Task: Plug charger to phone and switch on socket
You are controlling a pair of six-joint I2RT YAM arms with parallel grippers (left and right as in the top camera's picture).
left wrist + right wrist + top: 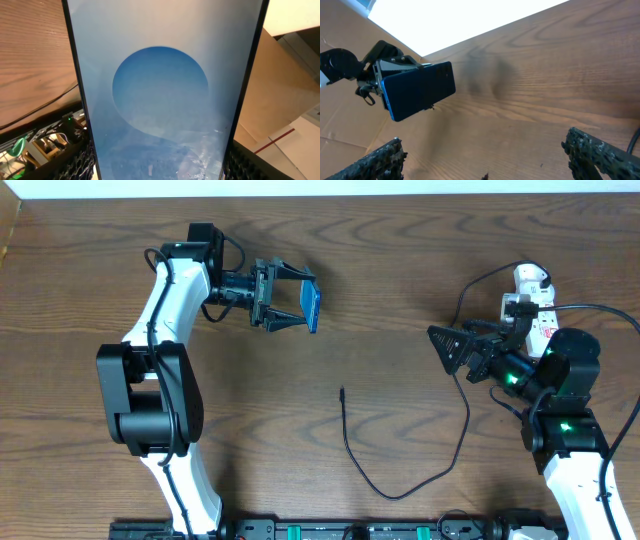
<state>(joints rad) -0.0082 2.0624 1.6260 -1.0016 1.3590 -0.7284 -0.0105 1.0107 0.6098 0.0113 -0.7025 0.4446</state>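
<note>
1. In the left wrist view the slim, blue-screened smartphone fills the frame. Its top and bottom are cut off, and we cannot read any text on it. Only the dark ribbed fingers show, at the lower corners.
2. The left gripper clamps the smartphone across its width, jaws set wide on the long edges, and holds it above the brown wooden table.
3. The right gripper is spread fully, with nothing between its fingers.
4. The narrow white power strip lies just behind the right fingers, partly hidden by the arm. We cannot make out its switch.
5. The thin black charger cable curls across the table. Its small plug tip lies between the two grippers, well apart from both sets of fingers and from the smartphone.
6. A thicker black robot cable loops beside the power strip.
</note>
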